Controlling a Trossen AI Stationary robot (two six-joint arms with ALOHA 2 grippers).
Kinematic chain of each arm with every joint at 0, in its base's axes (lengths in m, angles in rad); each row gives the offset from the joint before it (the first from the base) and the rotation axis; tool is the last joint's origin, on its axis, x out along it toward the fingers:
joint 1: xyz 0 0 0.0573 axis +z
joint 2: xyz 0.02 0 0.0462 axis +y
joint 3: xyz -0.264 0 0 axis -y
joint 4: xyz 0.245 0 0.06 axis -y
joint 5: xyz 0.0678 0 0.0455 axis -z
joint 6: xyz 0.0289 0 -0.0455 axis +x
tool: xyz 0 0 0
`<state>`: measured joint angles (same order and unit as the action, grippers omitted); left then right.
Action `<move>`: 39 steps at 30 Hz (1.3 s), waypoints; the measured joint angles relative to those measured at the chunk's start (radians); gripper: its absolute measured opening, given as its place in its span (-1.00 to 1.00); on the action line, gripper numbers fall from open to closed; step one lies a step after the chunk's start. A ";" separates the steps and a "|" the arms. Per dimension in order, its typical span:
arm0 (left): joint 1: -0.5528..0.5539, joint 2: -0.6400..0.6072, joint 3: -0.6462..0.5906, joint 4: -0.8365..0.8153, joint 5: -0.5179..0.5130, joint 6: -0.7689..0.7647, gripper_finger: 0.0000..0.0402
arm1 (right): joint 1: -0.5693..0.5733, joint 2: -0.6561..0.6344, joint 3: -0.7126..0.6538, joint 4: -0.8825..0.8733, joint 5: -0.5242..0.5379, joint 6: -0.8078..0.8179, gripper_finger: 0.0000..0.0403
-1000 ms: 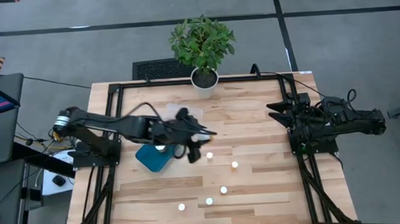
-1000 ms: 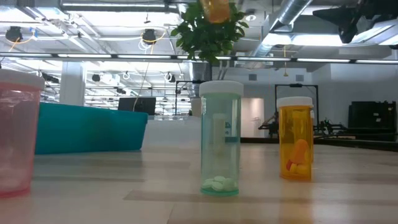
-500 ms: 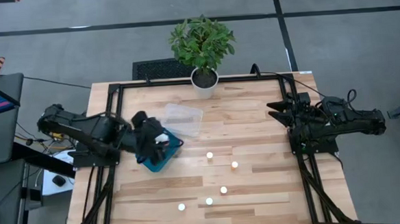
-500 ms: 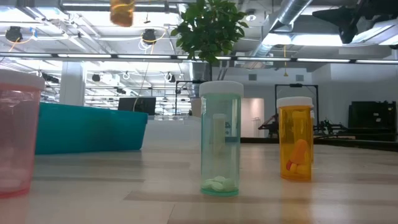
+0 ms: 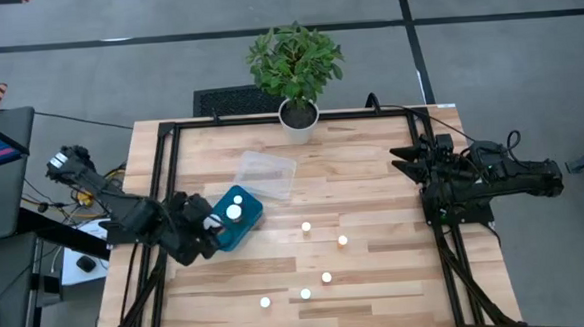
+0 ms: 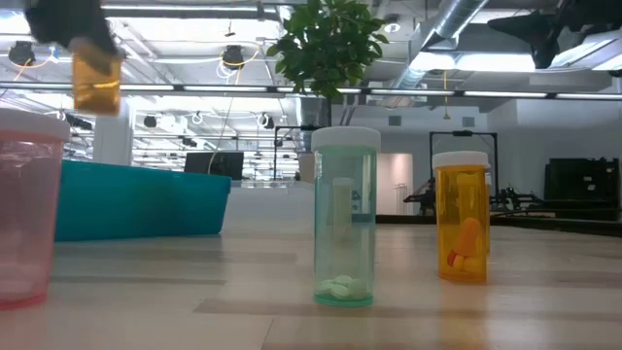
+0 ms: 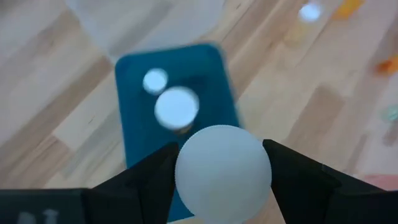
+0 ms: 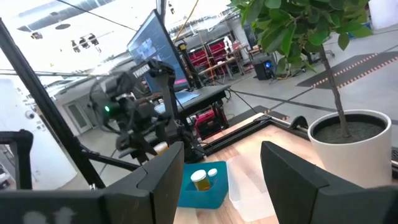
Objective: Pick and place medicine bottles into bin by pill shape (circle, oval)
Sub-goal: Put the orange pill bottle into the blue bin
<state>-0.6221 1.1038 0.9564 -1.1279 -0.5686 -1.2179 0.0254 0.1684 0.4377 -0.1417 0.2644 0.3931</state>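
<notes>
My left gripper (image 5: 213,228) hangs over the near-left end of the teal bin (image 5: 245,224), shut on an orange medicine bottle (image 6: 96,86) with a white cap (image 7: 222,171). Two more bottles (image 7: 177,107) stand inside that bin. Several bottles stand on the table by their bases, among them a green one (image 6: 345,219), an orange one (image 6: 462,219) and a pink one (image 6: 24,209). From above only their white caps (image 5: 305,226) show. My right gripper (image 8: 217,171) waits open at the table's right edge (image 5: 404,163), with nothing between its fingers. My left gripper pinches the bottle's top, at the sides of the white cap (image 7: 186,171), between its two fingers (image 7: 292,174). The fingers come from above, slanting down. The orange body (image 6: 96,92) hangs upright below them, lifted clear above the teal bin.
A clear bin (image 5: 265,175) lies just beyond the teal one. A white pot with a green plant (image 5: 298,115) stands at the table's far edge. Black frame rails (image 5: 163,180) run along both sides of the table.
My left gripper has carried the orange bottle from above the table's middle toward the left edge and down, rolling as it went. The bottle now hangs over the teal bin's near-left end. The right arm has kept still.
</notes>
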 joint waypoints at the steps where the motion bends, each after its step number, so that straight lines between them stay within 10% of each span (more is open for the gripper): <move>1: -0.004 -0.008 -0.037 0.011 0.000 -0.005 0.11 | 0.000 0.000 0.000 0.000 0.005 0.000 0.11; 20: 0.002 -0.013 -0.292 0.254 -0.013 0.009 0.09 | 0.000 0.000 0.000 -0.001 0.077 0.000 0.11; 39: 0.056 0.011 -0.295 0.258 -0.006 0.110 0.10 | 0.000 0.000 0.000 -0.001 0.079 0.000 0.11</move>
<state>-0.5658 1.1145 0.6617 -0.8700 -0.5750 -1.1079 0.0254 0.1688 0.4377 -0.1429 0.3431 0.3931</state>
